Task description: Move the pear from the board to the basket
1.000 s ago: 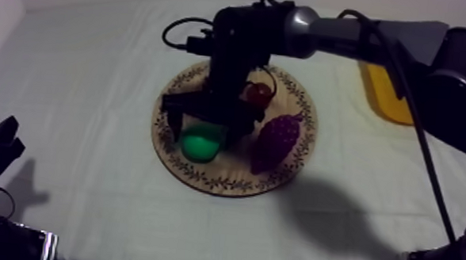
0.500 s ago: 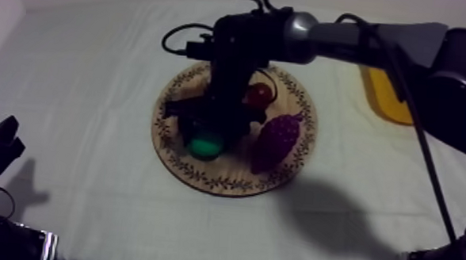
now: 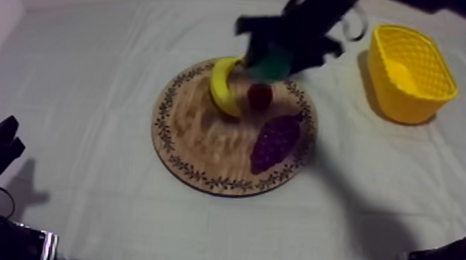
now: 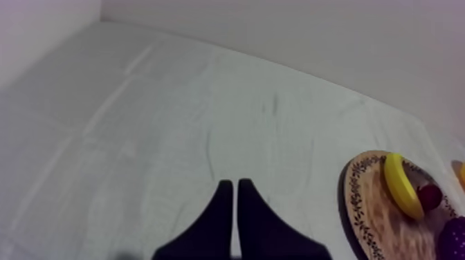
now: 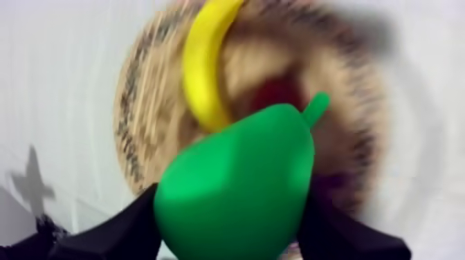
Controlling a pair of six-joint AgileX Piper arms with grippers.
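Green pear (image 5: 239,173) in right pincer (image 5: 232,220), left pincer (image 4: 235,185) closed empty; three fruits on board (image 3: 195,140).

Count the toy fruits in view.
4. The pear is held in the right gripper over the far side of the wooden board. The banana, small red fruit and bunch of grapes lie on the board. None looks hidden.

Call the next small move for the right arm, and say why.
Probably swing the right gripper sideways toward the yellow basket, keeping its height. Its fingers are shut on the pear, which hangs above the wooden board's far edge, clear of the banana and small red fruit. The basket stands apart from the board, on the table's right side.
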